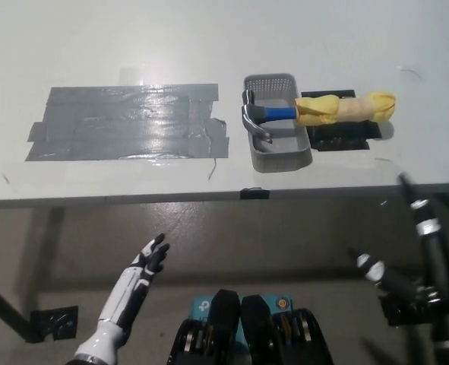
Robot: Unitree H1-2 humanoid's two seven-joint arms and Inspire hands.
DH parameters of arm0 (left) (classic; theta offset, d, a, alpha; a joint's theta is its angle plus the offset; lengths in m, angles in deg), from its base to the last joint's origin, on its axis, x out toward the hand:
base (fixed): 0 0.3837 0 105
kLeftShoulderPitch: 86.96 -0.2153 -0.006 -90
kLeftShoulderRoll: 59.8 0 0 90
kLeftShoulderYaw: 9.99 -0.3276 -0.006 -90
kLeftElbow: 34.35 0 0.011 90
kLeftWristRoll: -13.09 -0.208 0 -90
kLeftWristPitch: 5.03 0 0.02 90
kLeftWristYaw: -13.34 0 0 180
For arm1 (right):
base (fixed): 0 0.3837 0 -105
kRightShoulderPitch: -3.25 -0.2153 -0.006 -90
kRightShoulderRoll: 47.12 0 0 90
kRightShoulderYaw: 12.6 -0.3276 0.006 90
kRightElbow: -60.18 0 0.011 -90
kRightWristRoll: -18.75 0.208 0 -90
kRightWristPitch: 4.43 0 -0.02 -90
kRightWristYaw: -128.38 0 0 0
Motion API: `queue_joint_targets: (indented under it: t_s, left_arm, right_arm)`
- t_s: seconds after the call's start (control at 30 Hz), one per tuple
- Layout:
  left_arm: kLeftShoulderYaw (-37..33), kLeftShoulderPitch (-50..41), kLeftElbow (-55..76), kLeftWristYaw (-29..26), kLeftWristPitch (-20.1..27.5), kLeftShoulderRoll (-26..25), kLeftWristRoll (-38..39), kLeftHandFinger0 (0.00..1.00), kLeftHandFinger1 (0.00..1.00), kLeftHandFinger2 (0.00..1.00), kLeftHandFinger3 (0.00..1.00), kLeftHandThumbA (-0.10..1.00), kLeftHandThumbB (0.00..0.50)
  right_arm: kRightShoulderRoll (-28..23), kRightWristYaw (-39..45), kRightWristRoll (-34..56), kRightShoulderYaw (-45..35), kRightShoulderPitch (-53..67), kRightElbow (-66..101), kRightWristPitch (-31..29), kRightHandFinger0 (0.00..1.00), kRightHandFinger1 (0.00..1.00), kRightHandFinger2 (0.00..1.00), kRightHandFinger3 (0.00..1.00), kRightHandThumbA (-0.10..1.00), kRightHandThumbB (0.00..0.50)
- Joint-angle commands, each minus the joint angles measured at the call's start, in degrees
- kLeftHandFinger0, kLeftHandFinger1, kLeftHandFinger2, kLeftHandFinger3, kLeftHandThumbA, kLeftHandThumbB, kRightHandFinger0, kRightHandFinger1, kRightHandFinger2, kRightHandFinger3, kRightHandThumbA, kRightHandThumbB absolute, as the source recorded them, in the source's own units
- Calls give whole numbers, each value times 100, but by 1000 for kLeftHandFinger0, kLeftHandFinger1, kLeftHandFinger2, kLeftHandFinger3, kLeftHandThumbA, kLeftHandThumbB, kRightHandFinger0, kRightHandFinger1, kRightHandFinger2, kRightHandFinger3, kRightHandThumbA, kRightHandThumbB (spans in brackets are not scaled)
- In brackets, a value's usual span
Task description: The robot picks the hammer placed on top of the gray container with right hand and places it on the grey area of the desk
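The hammer (315,112) lies across the gray container (279,149) at the table's right, its steel head over the basket and its blue neck and yellow wrapped handle reaching right over a black pad (346,137). The grey taped area (125,122) covers the desk's left part. My black right hand (414,243) is raised at the table's front edge at the lower right, fingers spread and holding nothing, well short of the hammer. My white left hand (140,277) rests low at the lower left, fingers apart.
The white table's front edge (209,198) runs across the middle of the picture, with floor beneath it. A black table leg and foot plate (53,323) stand at the lower left.
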State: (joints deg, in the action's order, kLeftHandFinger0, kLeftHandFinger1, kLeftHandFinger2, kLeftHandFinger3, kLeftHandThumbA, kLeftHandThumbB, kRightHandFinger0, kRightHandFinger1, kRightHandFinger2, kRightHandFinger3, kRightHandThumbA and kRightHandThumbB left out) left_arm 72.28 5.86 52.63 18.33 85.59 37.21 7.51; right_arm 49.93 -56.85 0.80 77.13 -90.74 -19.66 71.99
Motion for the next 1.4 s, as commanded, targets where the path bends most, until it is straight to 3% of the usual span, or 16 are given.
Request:
queue_joint_targets:
  t_s: [0.0,0.13,0.2,0.33,0.43,0.47,0.5,0.53,0.67,0.87,1.0,1.23,1.37]
  left_arm:
    - [16,71,36,58,372,19,49,1000,1000,1000,1000,1000,158]
    - [32,52,24,53,476,-13,18,1000,1000,1000,1000,1000,152]
    - [68,55,58,61,449,-45,43,1000,1000,1000,1000,1000,155]
    - [113,46,131,56,391,-73,49,1000,1000,1000,1000,1000,148]
    - [132,49,98,53,427,-79,57,1000,1000,1000,1000,1000,148]
    - [141,56,94,52,431,-78,61,1000,1000,1000,1000,1000,147]
    - [157,42,116,59,406,-67,90,1000,1000,1000,1000,1000,148]
    - [163,35,126,58,403,-65,91,1000,1000,1000,1000,1000,148]
    - [179,42,160,54,388,-88,38,1000,1000,1000,1000,1000,132]
    - [172,-3,157,97,405,-115,47,1000,1000,1000,1000,1000,130]
    - [175,41,188,101,308,-110,47,1000,1000,1000,1000,1000,148]
    - [143,31,205,128,277,-135,14,1000,1000,1000,1000,1000,137]
    - [154,31,227,156,303,-157,4,1000,1000,1000,1000,1000,137]
  right_arm:
    - [-236,88,-612,-247,-651,720,743,1000,1000,1000,1000,937,241]
    - [-638,604,-639,-278,-1300,773,1569,1000,1000,1000,1000,906,249]
    - [-909,928,-717,-205,-1746,682,1995,1000,1000,1000,1000,881,229]
    - [-1263,1106,-1012,62,-2512,21,2063,1000,1000,1000,1000,865,240]
    - [-1564,1429,-1382,490,-3133,-650,2302,1000,1000,1000,1000,938,297]
    - [-1592,1424,-1378,544,-3181,-695,2327,1000,1000,1000,1000,886,284]
    - [-1711,1663,-1639,824,-3455,-959,2515,1000,1000,1000,1000,979,303]
    - [-1738,1694,-1674,904,-3521,-1021,2567,1000,1000,1000,1000,982,303]
    - [-1771,1847,-1767,1334,-4136,-1874,2721,1000,1000,1000,1000,953,344]
    - [-1701,2019,-1950,1858,-4616,-2694,2816,1000,1000,1000,1000,1000,403]
    - [-1621,2204,-1918,2126,-4899,-3193,2747,1000,1000,1000,1000,1000,443]
    - [-1414,2327,-1880,2351,-5135,-3680,2822,1000,1000,1000,1000,1000,470]
    - [-1324,2434,-1781,2328,-5257,-3936,2843,1000,1000,1000,1000,1000,455]
